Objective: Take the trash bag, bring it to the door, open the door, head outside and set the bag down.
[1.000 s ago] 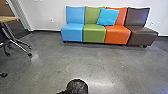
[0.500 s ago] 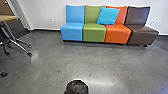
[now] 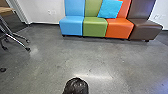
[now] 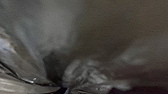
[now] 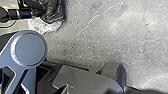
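Across the grey floor [image 3: 100, 57] I face a row of four coloured chairs [image 3: 95, 30]. The black trash bag [image 3: 76, 86] is low before me, clenched in my left gripper [image 5: 37, 11]. A blue pillow [image 3: 110, 8] leans across two chairs. My right gripper's state I cannot tell.

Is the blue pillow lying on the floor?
No, the blue pillow leans up on the seats, against the backs of the green chair and the orange chair.
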{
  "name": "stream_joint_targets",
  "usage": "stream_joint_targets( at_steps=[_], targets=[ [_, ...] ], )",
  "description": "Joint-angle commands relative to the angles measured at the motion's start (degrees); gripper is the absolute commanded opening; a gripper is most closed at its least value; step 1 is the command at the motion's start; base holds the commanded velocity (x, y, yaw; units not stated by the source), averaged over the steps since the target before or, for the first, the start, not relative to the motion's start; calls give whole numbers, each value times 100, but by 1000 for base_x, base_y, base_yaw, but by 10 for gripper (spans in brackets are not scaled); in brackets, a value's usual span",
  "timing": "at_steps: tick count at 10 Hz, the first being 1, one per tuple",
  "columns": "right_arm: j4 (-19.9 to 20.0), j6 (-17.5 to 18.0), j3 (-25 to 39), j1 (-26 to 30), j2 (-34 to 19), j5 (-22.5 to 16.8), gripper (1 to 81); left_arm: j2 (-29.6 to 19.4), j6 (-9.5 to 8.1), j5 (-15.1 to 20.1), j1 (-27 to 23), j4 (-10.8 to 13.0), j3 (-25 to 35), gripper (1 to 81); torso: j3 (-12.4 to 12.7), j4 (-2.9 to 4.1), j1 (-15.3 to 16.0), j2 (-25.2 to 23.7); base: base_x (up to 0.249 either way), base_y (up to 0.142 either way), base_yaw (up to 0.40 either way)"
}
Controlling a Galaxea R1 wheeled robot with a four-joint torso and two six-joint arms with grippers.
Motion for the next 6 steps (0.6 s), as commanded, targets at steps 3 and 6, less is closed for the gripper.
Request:
stream_joint_targets(
  at_steps=[3, 6],
  targets=[
    [88, 12, 8, 286, -208, -293, 811, -29, 19, 332, -400, -10, -42, 10, 2, 0, 0, 0, 0, 0, 0],
    [88, 12, -1, 286, -208, -301, 811, -12, 11, 393, -400, -10, -34, 10, 0, 0, 0, 0, 0, 0, 0]
  ],
)
